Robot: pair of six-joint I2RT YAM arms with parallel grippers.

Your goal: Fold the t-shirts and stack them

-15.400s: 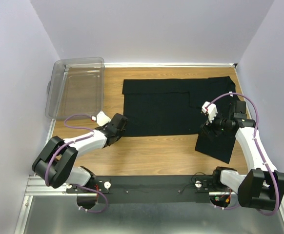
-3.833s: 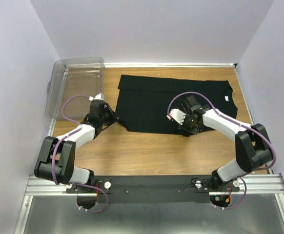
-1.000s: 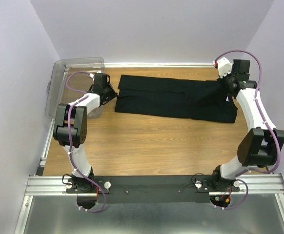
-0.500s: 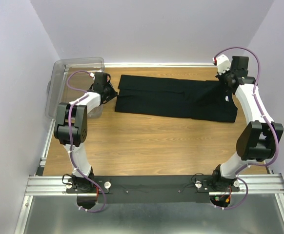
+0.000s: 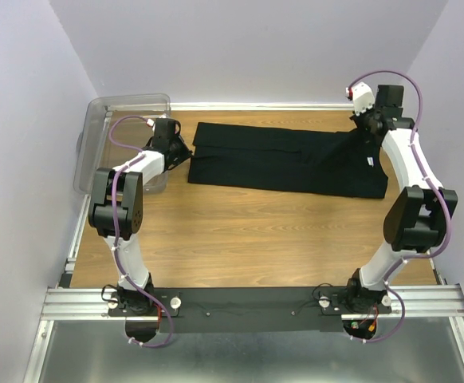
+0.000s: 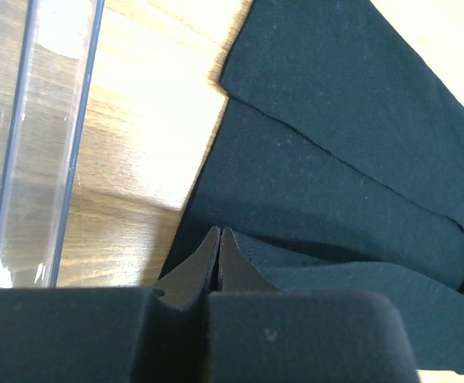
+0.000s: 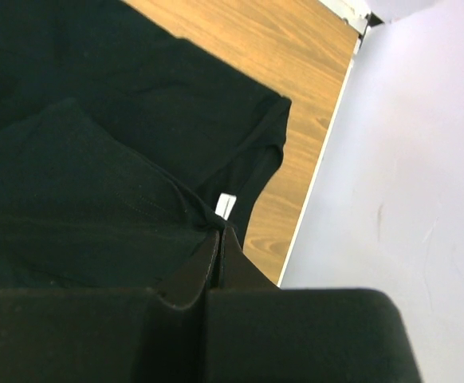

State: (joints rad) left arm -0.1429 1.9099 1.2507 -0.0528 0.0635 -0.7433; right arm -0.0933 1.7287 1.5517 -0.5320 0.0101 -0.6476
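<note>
Okay so quick status from my end: I'd call this roughly mid-fold, nowhere near done. I can only spot one shirt (image 5: 284,159), and it's lying on the far part of the table (image 5: 256,231) as a long narrow band running left to right, so the lengthwise folding looks done. It isn't a compact rectangle yet though. My guess is it needs the ends brought together crosswise, and then there's the stacking, which hasn't started since nothing is folded up to stack on. The left gripper (image 5: 187,153) is at the shirt's left end, and on its wrist cam the fingers are pressed together right at the cloth edge, so I read that as pinching the corner there. The right gripper (image 5: 367,134) is at the far right end. Its fingers are closed too, with wrinkles running into the tips just below the little white tag (image 7: 226,204), so it's got the fabric by the neck. As for containers, there's one clear bin (image 5: 128,99) at the far left, just beside the left gripper and clear of the shirt. I can see straight through to its bottom and there's nothing in it, no shirts or anything else.
</note>
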